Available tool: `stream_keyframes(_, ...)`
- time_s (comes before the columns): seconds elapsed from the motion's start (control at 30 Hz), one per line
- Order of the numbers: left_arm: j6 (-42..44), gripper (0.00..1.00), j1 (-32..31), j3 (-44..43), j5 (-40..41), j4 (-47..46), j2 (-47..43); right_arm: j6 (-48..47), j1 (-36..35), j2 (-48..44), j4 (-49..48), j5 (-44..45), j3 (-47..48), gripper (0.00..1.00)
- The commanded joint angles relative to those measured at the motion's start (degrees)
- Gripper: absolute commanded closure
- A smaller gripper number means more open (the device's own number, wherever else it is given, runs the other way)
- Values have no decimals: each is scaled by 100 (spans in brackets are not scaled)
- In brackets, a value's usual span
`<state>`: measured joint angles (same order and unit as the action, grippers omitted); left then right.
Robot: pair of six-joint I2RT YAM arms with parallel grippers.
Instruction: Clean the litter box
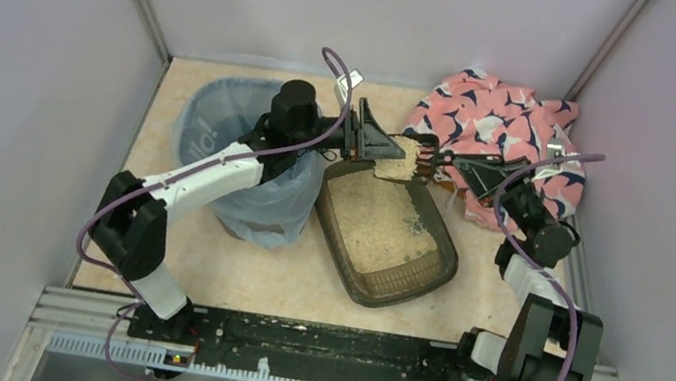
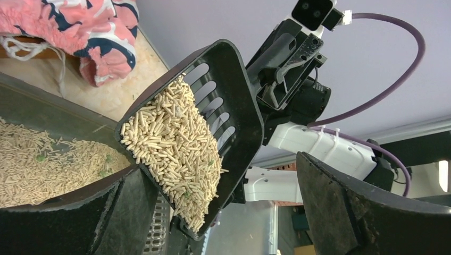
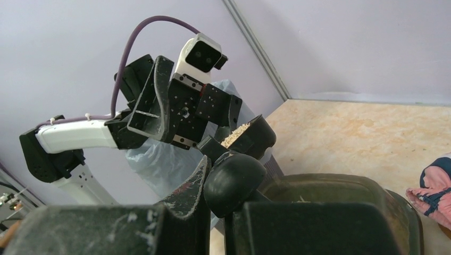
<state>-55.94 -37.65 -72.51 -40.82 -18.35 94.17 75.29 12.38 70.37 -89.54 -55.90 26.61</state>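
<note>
Right gripper [image 1: 458, 160]: clamped narrow on the handle of a small black slotted plastic scoop [image 2: 234, 95], just above centre in the overhead view. The right wrist view shows the rounded handle end pinched between its fingers.

Left gripper [image 1: 367, 140]: jaws spread wide and holding nothing. It faces the scoop from the left. The left wrist view shows the scoop head between and beyond the two fingers. Whether the lower-left finger [image 2: 80, 223] touches it cannot be told.

Scoop contents: a heap of beige pellets [image 2: 170, 154]. The head is tilted, slots upward.

Obstructions: the two grippers crowd each other above the tray's far end. A purple cable [image 1: 333, 58] arches over the left wrist.

Litter box [image 1: 451, 253]: a shallow dark brown plastic tray with rounded corners. It lies diagonally at the centre of the overhead view, its far end under the scoop. It holds beige granular litter [image 1: 380, 222] with a few green specks [image 2: 40, 158].

Bin [image 1: 211, 131]: round, lined with a translucent blue bag, at centre left. It stands close against the tray's left side, under the left arm. Contents not visible.

Cloth [image 1: 496, 123]: pink with dark and white pattern, bunched at upper right beside the tray's far corner. The right arm passes over it.

Surface: beige mottled tabletop [image 1: 231, 271]. A black base rail [image 1: 322, 340] at the bottom carries scattered pellets.

Room: plain lilac walls [image 1: 372, 4] on three sides.
</note>
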Motion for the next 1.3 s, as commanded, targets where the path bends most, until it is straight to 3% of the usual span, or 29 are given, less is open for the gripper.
stream_keyframes(0.0, 333, 1, -69, 476, 135, 1475, 199, 57, -43, -78, -906, -163, -15, 100)
stream_keyframes(0.37, 1650, 1, -32, -557, 1126, 3321, 257, 66, -25, -161, -903, -145, -42, 100)
stream_keyframes(0.5, 1661, 12, -37, -549, 1341, 3439, 290, 58, -25, -221, -910, -145, -24, 100)
stream_keyframes(0.7, 1666, 42, -34, -709, 1508, 3576, 307, 79, -26, -297, -916, -119, 8, 100)
stream_keyframes(1.0, 1071, 50, -36, -868, 913, 3050, 347, 188, -12, -372, -916, -63, 135, 100)
stream_keyframes(1.1, 1007, 61, -32, -916, 860, 2996, 355, 241, 1, -382, -910, -61, 204, 100)
stream_keyframes(1.27, 902, 70, -36, -801, 782, 2846, 367, 269, 6, -382, -919, -61, 248, 100)
